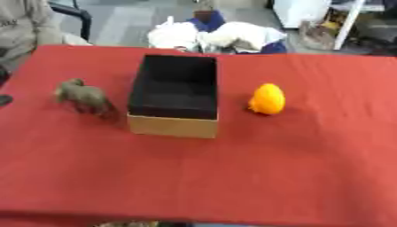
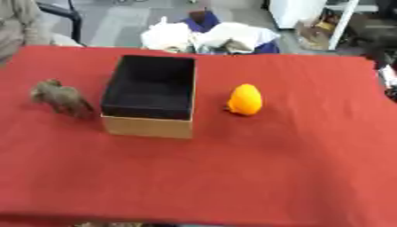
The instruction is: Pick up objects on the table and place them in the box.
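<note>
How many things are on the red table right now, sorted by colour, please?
Brown-grey: 1, the animal figure, left of the box.
Orange: 1, the rounded orange object, right of the box.
Black inside, tan outside: 1, the open box, which looks empty.
Total: 3, all on the red table. A bit of a robot hand is in view.

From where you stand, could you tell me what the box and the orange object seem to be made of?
The box looks like cardboard: matte tan outer wall, dark lining inside. The orange object is smooth, rounded and uniformly bright, perhaps plastic or a real fruit; the look leaves that open.
</note>
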Motion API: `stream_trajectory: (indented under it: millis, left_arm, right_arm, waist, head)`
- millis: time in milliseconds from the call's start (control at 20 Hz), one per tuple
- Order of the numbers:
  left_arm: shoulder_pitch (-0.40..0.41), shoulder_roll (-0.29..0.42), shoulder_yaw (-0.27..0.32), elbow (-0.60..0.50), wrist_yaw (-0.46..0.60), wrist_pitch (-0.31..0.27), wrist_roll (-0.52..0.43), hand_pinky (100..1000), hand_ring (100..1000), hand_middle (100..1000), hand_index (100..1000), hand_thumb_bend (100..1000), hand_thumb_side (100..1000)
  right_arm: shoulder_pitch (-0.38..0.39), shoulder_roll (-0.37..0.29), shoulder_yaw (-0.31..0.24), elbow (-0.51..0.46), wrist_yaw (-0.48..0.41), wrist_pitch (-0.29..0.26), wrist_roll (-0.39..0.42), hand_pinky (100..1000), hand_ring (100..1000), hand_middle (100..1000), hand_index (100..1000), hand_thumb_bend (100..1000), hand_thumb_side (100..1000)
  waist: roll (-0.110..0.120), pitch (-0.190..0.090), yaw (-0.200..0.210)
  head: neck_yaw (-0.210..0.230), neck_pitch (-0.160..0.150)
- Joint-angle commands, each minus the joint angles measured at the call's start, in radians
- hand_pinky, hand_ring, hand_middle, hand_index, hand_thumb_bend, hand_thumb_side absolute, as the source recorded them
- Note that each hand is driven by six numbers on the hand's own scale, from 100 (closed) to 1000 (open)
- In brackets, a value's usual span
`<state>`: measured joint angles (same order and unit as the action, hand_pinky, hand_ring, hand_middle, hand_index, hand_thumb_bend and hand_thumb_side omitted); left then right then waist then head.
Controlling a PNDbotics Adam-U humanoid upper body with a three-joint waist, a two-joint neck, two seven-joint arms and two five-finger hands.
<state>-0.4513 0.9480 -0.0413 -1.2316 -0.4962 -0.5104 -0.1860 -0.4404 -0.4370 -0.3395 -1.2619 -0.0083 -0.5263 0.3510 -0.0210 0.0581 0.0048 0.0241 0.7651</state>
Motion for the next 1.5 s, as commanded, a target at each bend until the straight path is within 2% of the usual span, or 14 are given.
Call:
stream_trajectory:
  millis: [50, 650, 1000, 1500]
  left_arm:
    - [-0.046, 0.013, -0.01, 0.034, -0.021, -0.021, -0.001, 691, 685, 751, 890, 483, 332]
    - [-0.17, -0.067, -0.066, 0.131, -0.137, -0.076, -0.018, 691, 688, 751, 890, 502, 410]
    - [-0.198, -0.099, -0.077, 0.187, -0.232, -0.101, 0.004, 692, 696, 752, 890, 547, 479]
    - [-0.207, -0.116, -0.07, 0.239, -0.375, -0.125, 0.085, 703, 712, 757, 891, 620, 496]
  right_arm:
    - [-0.021, -0.02, 0.001, -0.01, -0.009, -0.001, 0.007, 801, 700, 711, 841, 100, 469]
    - [-0.037, -0.01, 0.013, -0.01, -0.022, -0.001, 0.023, 801, 701, 710, 841, 100, 473]
    - [-0.053, -0.005, 0.021, -0.009, -0.029, -0.004, 0.034, 801, 701, 710, 842, 100, 478]
    - [-0.074, 0.003, 0.028, -0.012, -0.036, -0.007, 0.047, 802, 700, 709, 842, 100, 492]
  waist:
    - [0.004, -0.009, -0.004]
    - [0.001, -0.001, -0.027]
    - [-0.001, 0.01, -0.051]
    - [0.002, 0.04, -0.101]
  head:
    - [0.008, 0.005]
    - [0.031, 0.005]
    - [0.045, 0.005]
    - [0.066, -0.008]
